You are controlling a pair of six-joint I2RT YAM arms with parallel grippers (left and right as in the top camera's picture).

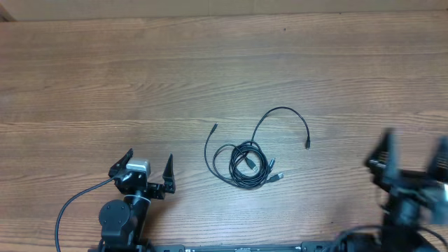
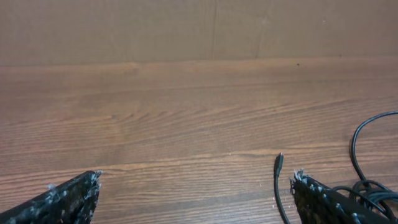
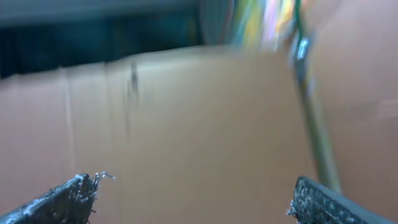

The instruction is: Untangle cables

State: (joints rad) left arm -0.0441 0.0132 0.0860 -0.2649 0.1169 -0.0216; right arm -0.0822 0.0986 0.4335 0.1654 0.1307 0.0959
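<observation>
The cables [image 1: 246,164] lie as a bunched black coil on the wooden table, just right of centre. One loose end [image 1: 214,128] runs up and left, a long loop arcs up and right to a plug [image 1: 306,144], and small plugs stick out at the lower right. My left gripper [image 1: 148,162] is open and empty, to the left of the coil. In the left wrist view the cable end [image 2: 279,161] lies just inside the right fingertip. My right gripper [image 1: 413,152] is open, empty and blurred at the right edge. Its wrist view [image 3: 196,186] shows no cables.
The wooden table [image 1: 140,77] stretches bare to the far edge. A thicker black arm cable [image 1: 70,206] loops at the lower left by the left arm base. A cardboard wall [image 3: 186,118] fills the blurred right wrist view.
</observation>
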